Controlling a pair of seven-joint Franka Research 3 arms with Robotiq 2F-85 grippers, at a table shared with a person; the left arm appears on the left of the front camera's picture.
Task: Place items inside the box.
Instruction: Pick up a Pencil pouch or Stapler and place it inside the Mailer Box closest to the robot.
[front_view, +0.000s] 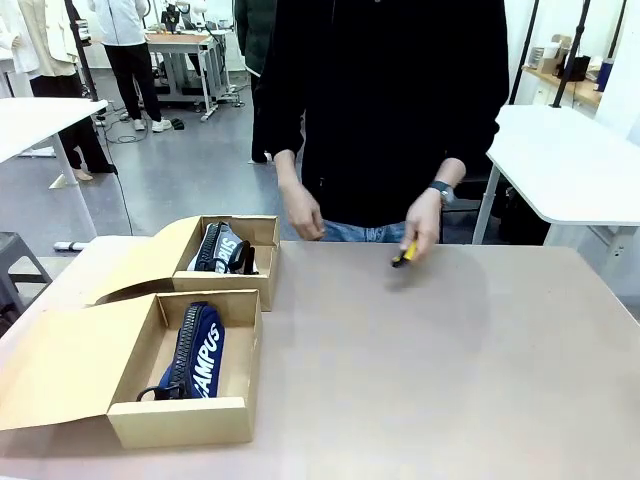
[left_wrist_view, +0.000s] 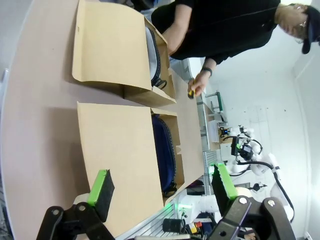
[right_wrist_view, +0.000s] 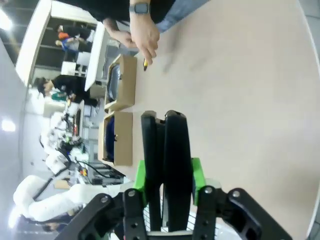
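Note:
The box (front_view: 180, 420) stands open at the near left of the table, and a navy "CAMPUS" pouch (front_view: 200, 350) lies in it. The left wrist view looks down on the box's flap lid (left_wrist_view: 117, 150) and the pouch (left_wrist_view: 164, 155). At the far side a person's hand holds a yellow-and-black utility knife (front_view: 404, 255) just above the table; the knife (left_wrist_view: 190, 93) (right_wrist_view: 145, 63) is small in both wrist views. My left gripper (left_wrist_view: 162, 185) is open and holds nothing. My right gripper (right_wrist_view: 167, 177) is shut on a black stapler (right_wrist_view: 167, 145), well back from the box (right_wrist_view: 125, 140).
A second, look-alike cardboard box (front_view: 225, 285) stands open behind the first, with a grey pouch (front_view: 215, 245) and a black thing in it. The person stands at the table's far edge with both hands over it. White tables flank the scene.

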